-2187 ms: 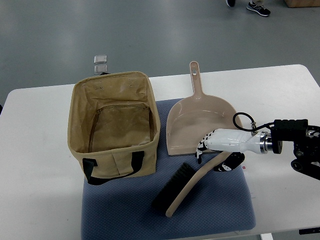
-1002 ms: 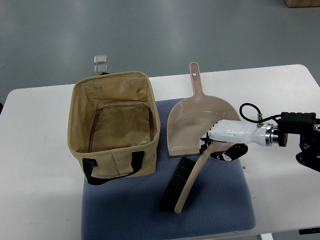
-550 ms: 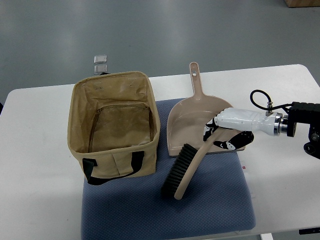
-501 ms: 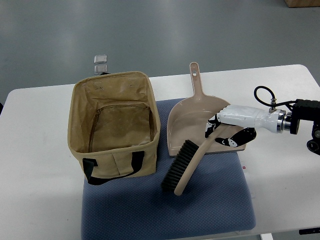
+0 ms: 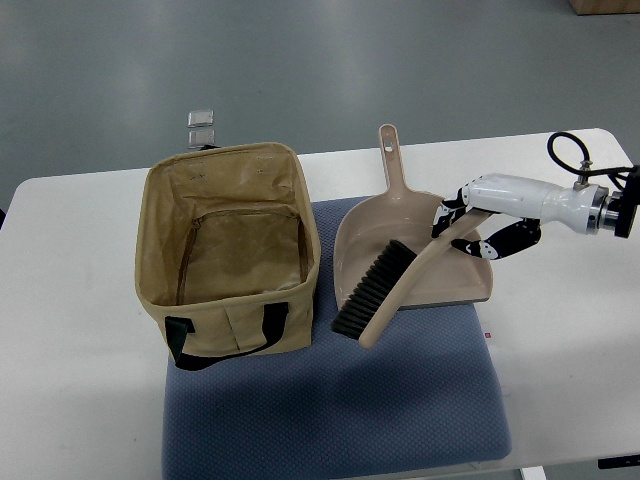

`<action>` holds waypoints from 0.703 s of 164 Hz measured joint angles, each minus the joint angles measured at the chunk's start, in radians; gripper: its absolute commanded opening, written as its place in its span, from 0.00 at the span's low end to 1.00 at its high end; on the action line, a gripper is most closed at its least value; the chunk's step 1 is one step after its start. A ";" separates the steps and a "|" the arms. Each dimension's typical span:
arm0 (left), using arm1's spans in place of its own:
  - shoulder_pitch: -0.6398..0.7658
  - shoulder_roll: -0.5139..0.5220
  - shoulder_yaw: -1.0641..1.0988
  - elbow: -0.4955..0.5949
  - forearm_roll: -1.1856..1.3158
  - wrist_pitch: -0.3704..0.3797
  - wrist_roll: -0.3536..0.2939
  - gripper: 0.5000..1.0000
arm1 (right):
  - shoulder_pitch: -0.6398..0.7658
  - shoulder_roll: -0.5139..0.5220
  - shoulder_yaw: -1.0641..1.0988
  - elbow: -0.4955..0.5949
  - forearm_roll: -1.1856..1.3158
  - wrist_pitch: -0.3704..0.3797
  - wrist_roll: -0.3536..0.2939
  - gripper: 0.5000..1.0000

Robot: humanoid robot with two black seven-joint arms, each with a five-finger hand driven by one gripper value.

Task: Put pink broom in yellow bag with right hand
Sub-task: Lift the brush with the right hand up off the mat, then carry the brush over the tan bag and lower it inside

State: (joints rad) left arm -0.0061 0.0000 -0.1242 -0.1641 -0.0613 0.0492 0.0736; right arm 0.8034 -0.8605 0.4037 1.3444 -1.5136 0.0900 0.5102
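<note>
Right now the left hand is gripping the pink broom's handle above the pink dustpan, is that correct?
Not quite: the top view shows the right hand, entering from the right edge, gripping the pink broom by its handle above the pink dustpan.

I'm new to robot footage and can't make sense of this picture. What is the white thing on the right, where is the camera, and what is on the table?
The camera sits on the robot and looks steeply down at a white table. The white thing is the robot's right hand, its arm entering from the right edge. Its fingers are closed on the handle of a pink broom, whose black bristles hang over a pink dustpan. To the left an open yellow bag stands partly on a blue mat. No left arm shows.
</note>
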 measured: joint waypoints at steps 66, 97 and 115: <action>0.000 0.000 0.000 0.000 0.000 0.000 0.000 1.00 | 0.214 -0.066 0.093 -0.069 0.102 0.158 -0.001 0.03; 0.000 0.000 0.000 0.000 0.000 0.000 0.000 1.00 | 0.339 -0.033 0.115 -0.093 0.099 0.204 -0.015 0.04; 0.000 0.000 0.000 0.000 0.000 0.000 0.000 1.00 | 0.401 0.047 0.106 -0.117 0.087 0.206 -0.033 0.04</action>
State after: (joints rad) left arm -0.0064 0.0000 -0.1241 -0.1641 -0.0613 0.0489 0.0736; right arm 1.2040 -0.8134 0.5094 1.2274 -1.4262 0.2964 0.4770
